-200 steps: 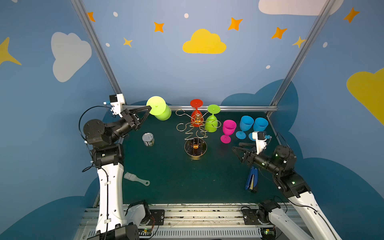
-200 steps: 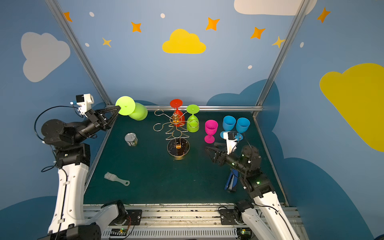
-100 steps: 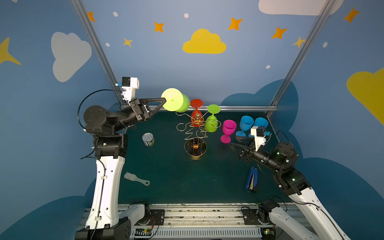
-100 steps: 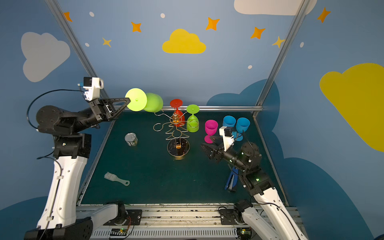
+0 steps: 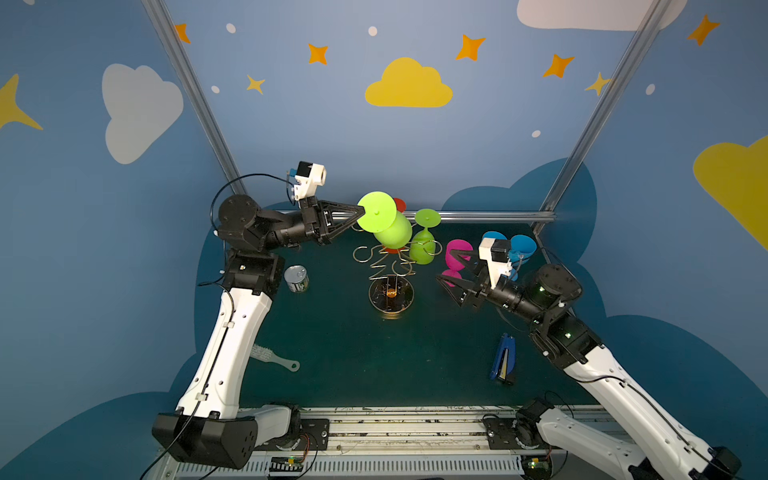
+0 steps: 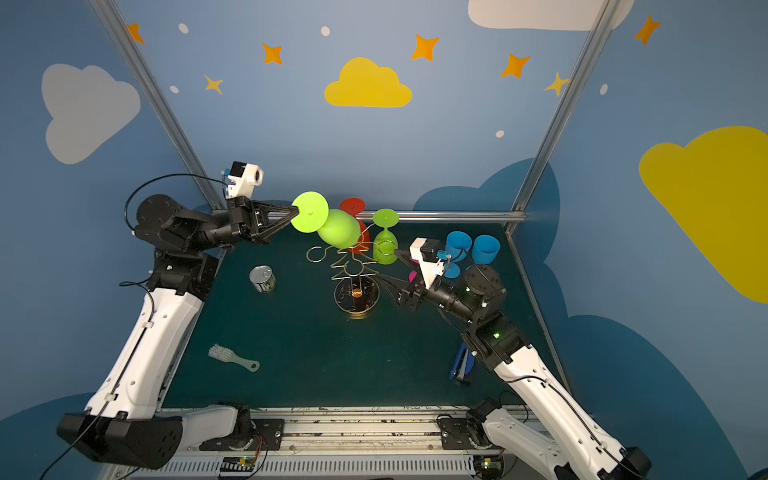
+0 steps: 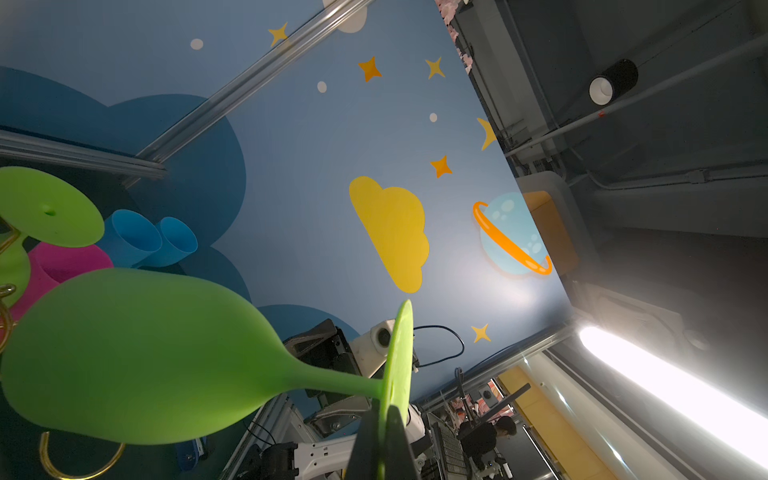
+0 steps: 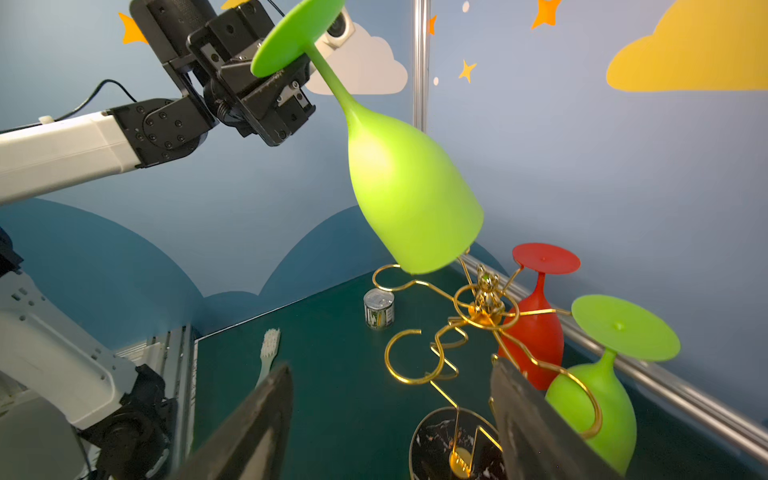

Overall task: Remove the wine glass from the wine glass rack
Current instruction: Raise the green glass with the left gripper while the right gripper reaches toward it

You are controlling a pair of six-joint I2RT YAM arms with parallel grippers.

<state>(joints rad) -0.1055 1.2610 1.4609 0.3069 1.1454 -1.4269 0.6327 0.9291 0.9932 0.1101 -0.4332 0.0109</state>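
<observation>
A lime green wine glass [image 5: 390, 236] [image 6: 338, 233] [image 8: 411, 187] hangs tilted in the air, bowl mouth down, just over the wine glass rack's arms. My left gripper [image 5: 360, 215] [image 6: 296, 212] [image 7: 384, 411] [image 8: 282, 70] is shut on the edge of its round foot. The gold wire wine glass rack [image 5: 390, 266] [image 6: 353, 266] [image 8: 484, 307] stands mid-table. A second green glass [image 5: 422, 249] [image 8: 594, 403] and a red glass [image 6: 352, 206] [image 8: 536, 328] hang from it upside down. My right gripper [image 5: 444, 264] [image 6: 388, 264] [image 8: 390, 365] is open and empty, close to the rack's right side.
A pink glass [image 5: 457, 253] and two blue glasses [image 5: 521, 247] stand at the back right. A tin can [image 5: 296, 279] sits left of the rack. A white brush [image 5: 274, 357] lies front left, and a blue stapler [image 5: 503, 361] front right.
My left gripper has carried the green glass from the back left corner rightward to above the rack. My right gripper has moved in toward the rack and opened a little wider.
</observation>
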